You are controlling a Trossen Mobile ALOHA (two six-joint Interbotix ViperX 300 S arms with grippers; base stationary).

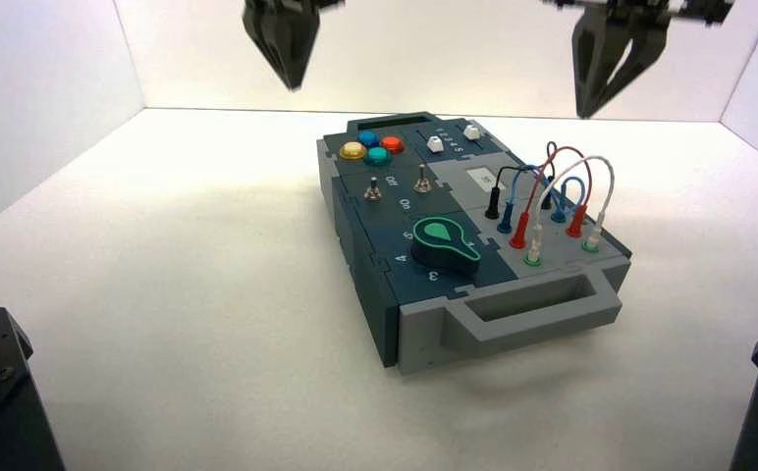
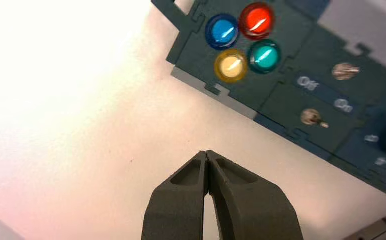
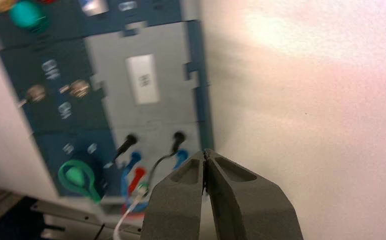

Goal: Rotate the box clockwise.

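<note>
We have the large dark teal and grey panel box (image 1: pixel 454 235) lying turned at an angle on the white tabletop (image 1: pixel 208 294), right of centre, one grey end handle (image 1: pixel 537 309) toward us. Left gripper (image 1: pixel 294 86): above the tabletop beyond the box's far left, fingers together, empty. Right gripper (image 1: pixel 583 115): above the box's far right side, fingers together, empty. Neither touches the box.

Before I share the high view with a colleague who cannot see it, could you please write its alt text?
A dark teal and grey panel box sits turned on a white table, its green knob toward the camera. The left gripper and right gripper hang beyond and above it.
</note>
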